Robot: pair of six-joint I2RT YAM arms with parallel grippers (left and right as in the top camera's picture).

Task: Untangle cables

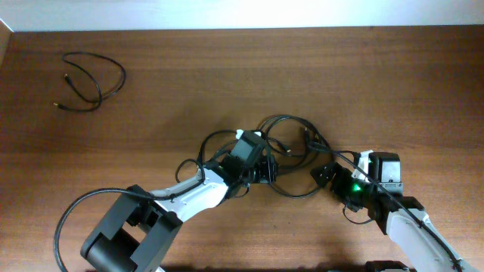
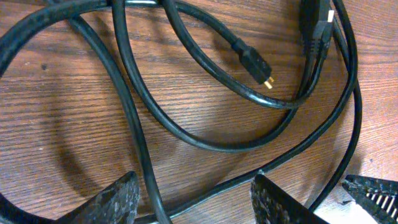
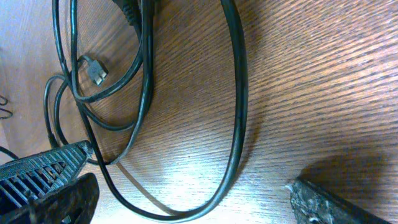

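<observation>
Brown wood-grain surface (image 1: 227, 68) fills the overhead view, with a pale wall (image 1: 227, 11) along its far edge. Near the far left corner a single cable (image 1: 89, 78) lies alone in a loose loop, well apart from everything else. The other cables sit in a tangle (image 1: 291, 147) around the middle of the surface, toward the near edge, with several loops crossing one another. Both arms reach in from the near edge. The left gripper (image 1: 262, 165) is at the tangle's left side and the right gripper (image 1: 327, 175) at its right side.

From the left wrist, the left gripper (image 2: 196, 199) has its jaws wide apart, low over the wood. Strands run across the gap between them, none pinched. Beyond them a gold-tipped plug (image 2: 256, 67) lies free on the wood inside a loop.

From the right wrist, the right gripper (image 3: 193, 205) also has its jaws wide apart. A long loop (image 3: 239, 112) of cable lies on the wood between them, unclamped. A flat plug (image 3: 95, 70) rests farther off, beside crossed strands.
</observation>
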